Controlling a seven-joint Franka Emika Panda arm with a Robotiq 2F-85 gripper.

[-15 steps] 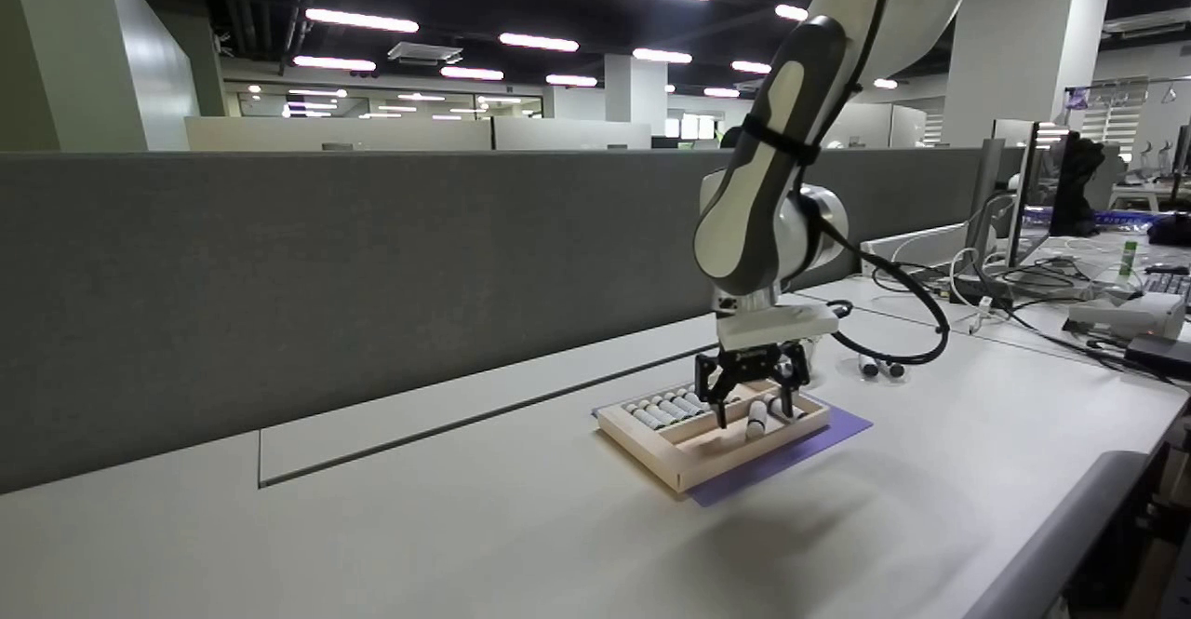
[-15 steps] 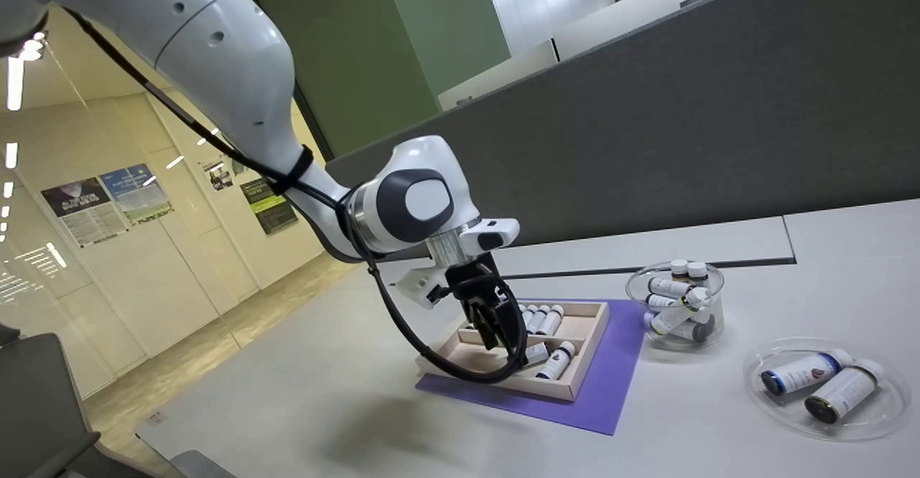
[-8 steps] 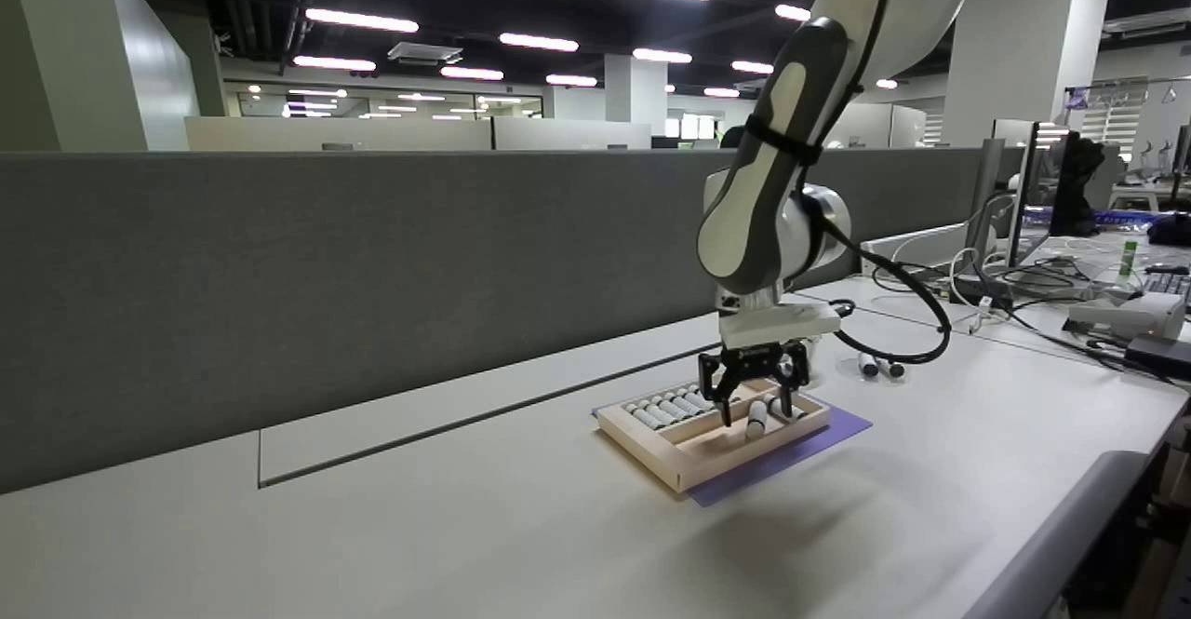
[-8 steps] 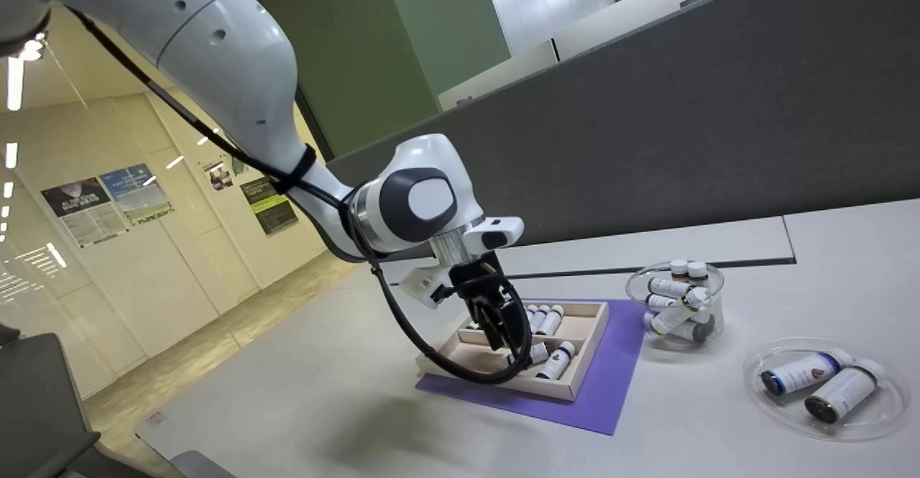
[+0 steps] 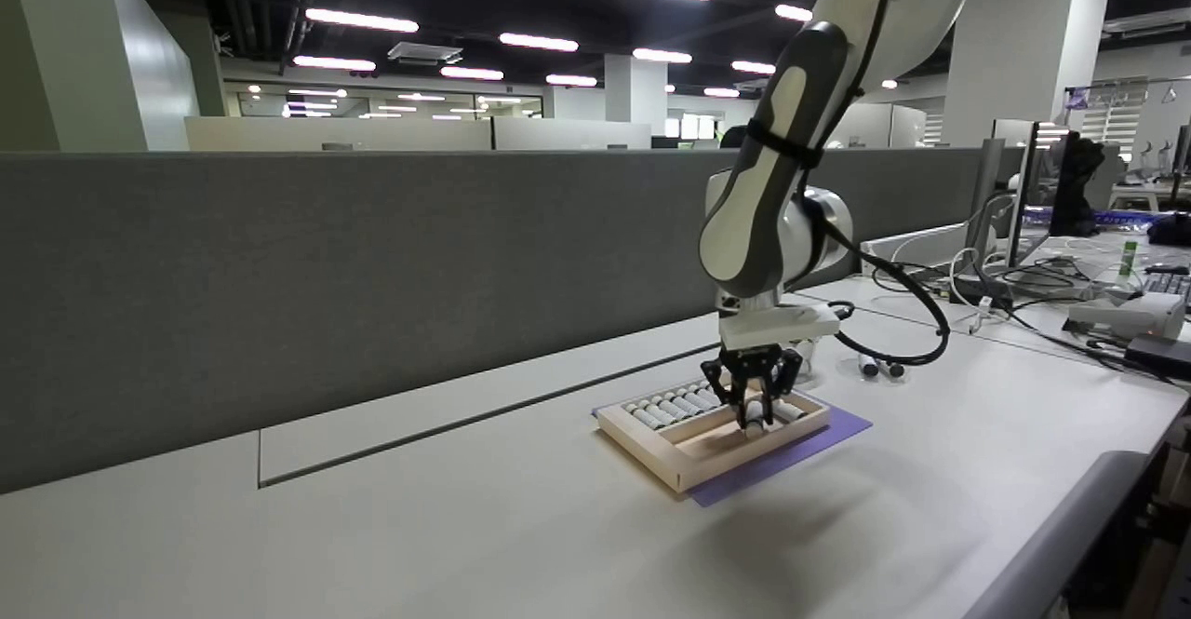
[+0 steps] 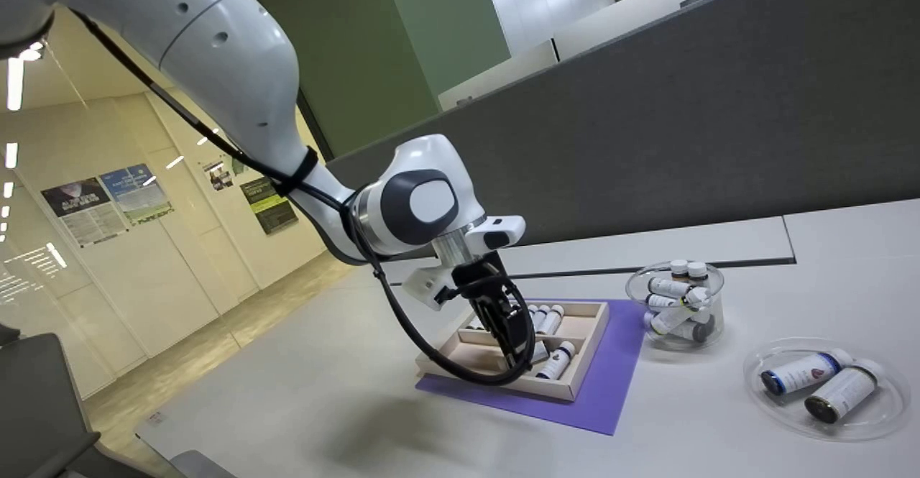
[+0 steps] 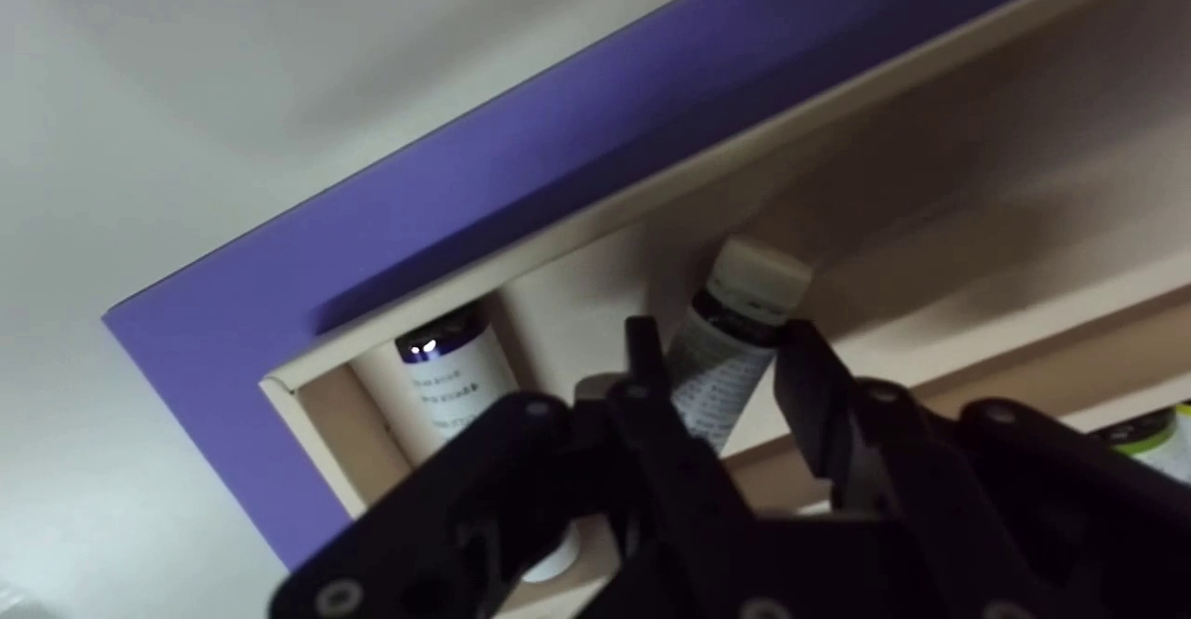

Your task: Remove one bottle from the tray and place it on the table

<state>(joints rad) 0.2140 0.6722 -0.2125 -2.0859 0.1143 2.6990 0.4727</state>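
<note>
One long, pale table (image 5: 372,526) stretches through both exterior views, with the robot arm (image 6: 230,54) arching over it! Next down in size, the purple sheet (image 6: 609,363) lies flat on the table, and on top sits the wooden tray (image 5: 642,451), a row of bottles (image 5: 672,410) filling one long compartment. Into the neighbouring compartment reaches the gripper (image 5: 755,423), jaws close together, a finger against either side of the white-capped bottle (image 7: 721,372)! That bottle is inside the tray, askew to its walls, lower end hidden; near it lies a purple-banded bottle (image 7: 456,372).
</note>
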